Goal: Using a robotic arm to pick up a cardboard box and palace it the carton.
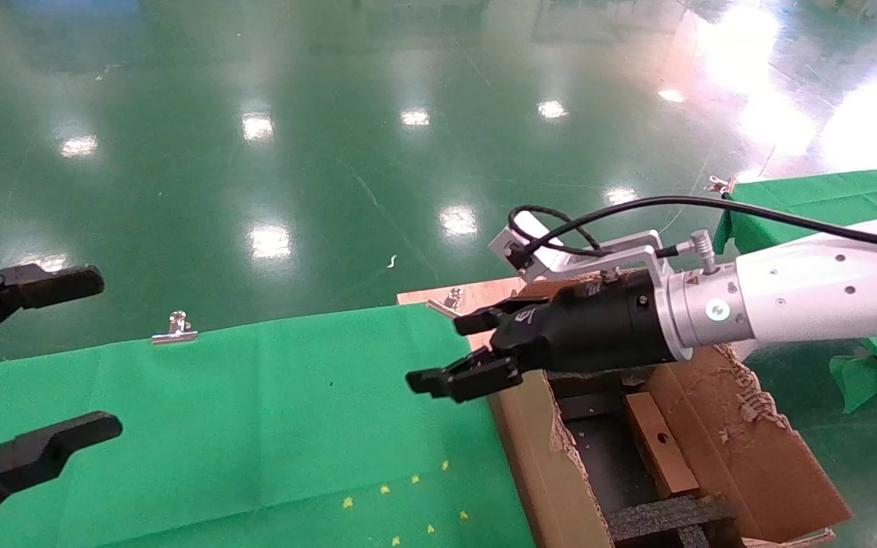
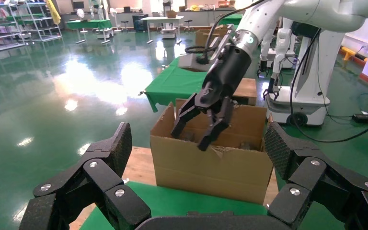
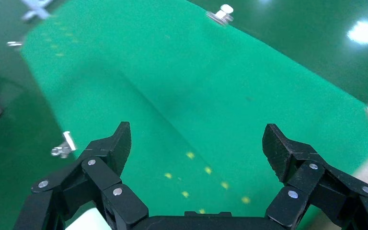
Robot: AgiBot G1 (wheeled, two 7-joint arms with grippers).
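The small flat cardboard box (image 1: 655,445), with a round hole in its top face, lies inside the carton (image 1: 537,457) beside black foam inserts (image 1: 667,517). My right gripper (image 1: 444,352), on the white arm (image 1: 811,297), is open and empty. It hovers over the carton's left edge, pointing toward the green table. In the left wrist view it (image 2: 201,127) hangs open above the carton (image 2: 211,165); the small box is hidden there. In its own view the right gripper (image 3: 196,139) sees mostly green cloth. My left gripper (image 1: 100,354) is open and empty at the far left, and shows in its own view (image 2: 196,139).
A green cloth (image 1: 256,426) covers the table left of the carton, held by metal clips (image 1: 176,329). The carton stands on a wooden board (image 1: 438,293). A second green-covered table (image 1: 827,194) stands at the back right. The carton's right flap (image 1: 758,449) is torn and splayed out.
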